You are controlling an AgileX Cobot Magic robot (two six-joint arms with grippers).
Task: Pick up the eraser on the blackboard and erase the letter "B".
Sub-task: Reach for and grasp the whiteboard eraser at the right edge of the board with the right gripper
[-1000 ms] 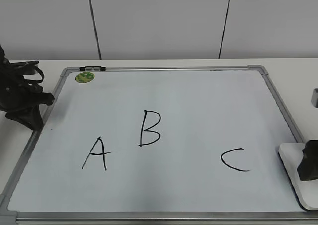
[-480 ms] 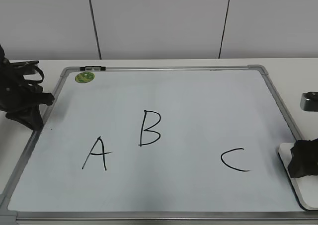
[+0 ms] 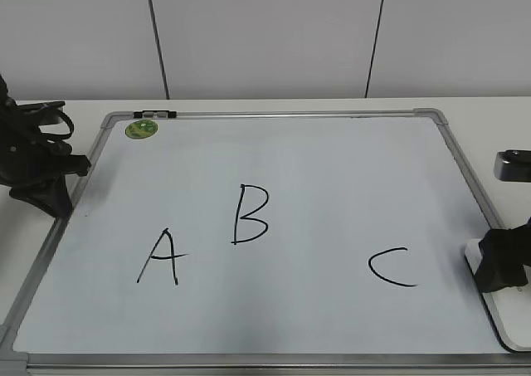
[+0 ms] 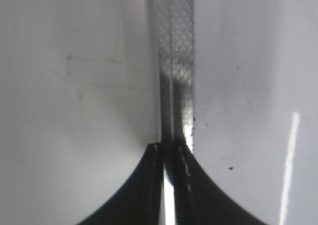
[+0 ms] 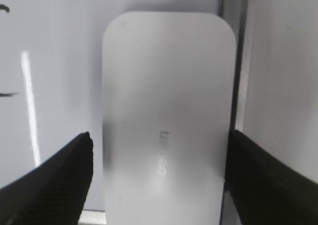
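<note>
The blackboard (image 3: 332, 177) lies flat on the table. The letter "B" (image 3: 249, 214) is left of its middle. The white eraser (image 3: 500, 316) lies at the board's right edge, near the front. In the right wrist view the eraser (image 5: 169, 76) sits between my two fingers. My right gripper (image 5: 159, 138) is open and straddles the eraser's middle; it also shows in the exterior view (image 3: 500, 264). My left gripper (image 3: 51, 195) is shut and empty at the board's left edge; in the left wrist view its tips (image 4: 171, 146) are over the metal frame (image 4: 174, 61).
A black "A" (image 3: 160, 258) is left of the "B" and a black "C" (image 3: 392, 266) is right of it, near the eraser. A green sticker (image 3: 141, 129) and a small black-and-white clip (image 3: 155, 114) are at the board's far left corner.
My right gripper has moved left and away from the camera over the eraser, and more of its arm shows at the right edge. The left arm has not moved.
</note>
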